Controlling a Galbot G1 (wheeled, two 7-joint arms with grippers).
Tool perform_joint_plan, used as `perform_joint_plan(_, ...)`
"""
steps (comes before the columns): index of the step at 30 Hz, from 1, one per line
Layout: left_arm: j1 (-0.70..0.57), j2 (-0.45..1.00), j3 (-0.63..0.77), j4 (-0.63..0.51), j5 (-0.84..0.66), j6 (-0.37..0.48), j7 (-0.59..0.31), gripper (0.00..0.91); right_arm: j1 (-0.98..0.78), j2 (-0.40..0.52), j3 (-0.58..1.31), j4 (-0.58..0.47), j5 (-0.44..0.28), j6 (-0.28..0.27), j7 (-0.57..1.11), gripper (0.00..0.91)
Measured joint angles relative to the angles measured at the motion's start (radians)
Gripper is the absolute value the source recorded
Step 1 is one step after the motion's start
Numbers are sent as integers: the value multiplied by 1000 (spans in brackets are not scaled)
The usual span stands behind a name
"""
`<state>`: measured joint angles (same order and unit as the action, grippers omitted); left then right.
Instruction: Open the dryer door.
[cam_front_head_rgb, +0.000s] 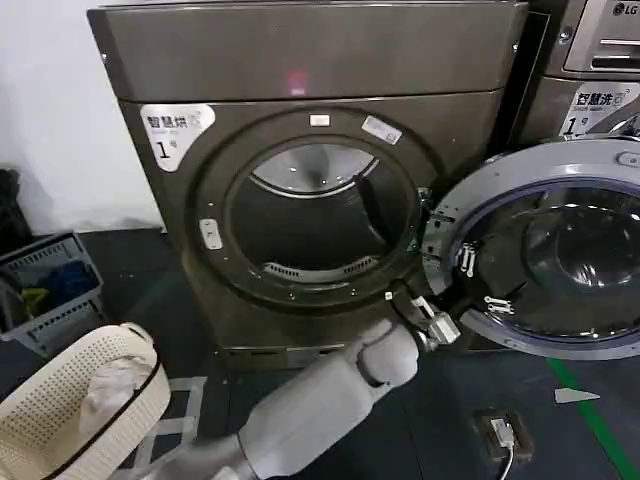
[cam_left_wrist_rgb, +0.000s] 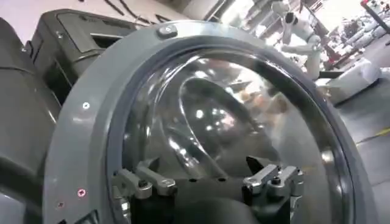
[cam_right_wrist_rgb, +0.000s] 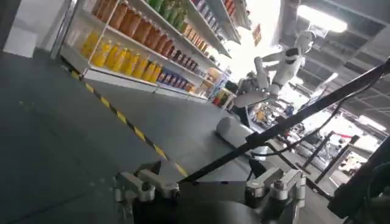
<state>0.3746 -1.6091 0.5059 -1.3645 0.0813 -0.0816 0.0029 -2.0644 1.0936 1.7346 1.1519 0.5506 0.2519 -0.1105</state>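
The bronze-grey dryer (cam_front_head_rgb: 300, 60) stands with its drum opening (cam_front_head_rgb: 315, 215) uncovered. The dryer door (cam_front_head_rgb: 520, 165) is swung wide to the right, its light grey inner face and bluish ring turned toward me. My left arm reaches up from the lower left. The left gripper (cam_front_head_rgb: 432, 322) hovers at the door's lower inner edge, near the hinge side. In the left wrist view the left gripper (cam_left_wrist_rgb: 204, 182) is open, facing the door's domed glass (cam_left_wrist_rgb: 231, 122), with nothing between its fingers. The right gripper (cam_right_wrist_rgb: 207, 185) is open over bare floor, away from the dryer.
An LG-labelled machine (cam_front_head_rgb: 600, 50) stands behind the open door. A white mesh basket (cam_front_head_rgb: 70, 400) and a grey crate (cam_front_head_rgb: 50, 285) sit at the lower left. A small cabled device (cam_front_head_rgb: 503, 432) lies on the floor beside green tape (cam_front_head_rgb: 590, 400). Bottle shelves (cam_right_wrist_rgb: 140, 42) line the room.
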Motion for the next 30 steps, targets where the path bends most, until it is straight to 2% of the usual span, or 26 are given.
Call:
perform_joint_plan(10,22,0,20,-67,-27,5,15,907,0,-6,0,4,1,-8,3,907)
perform_joint_plan(20,49,41,36,-190,-54,23,21,907,-1,-8,0,6,5,-12,5,907)
perform_joint_plan(30,97,197,27,-351,-89,33,25,907,-9,0,0,62,40,-121,63,907)
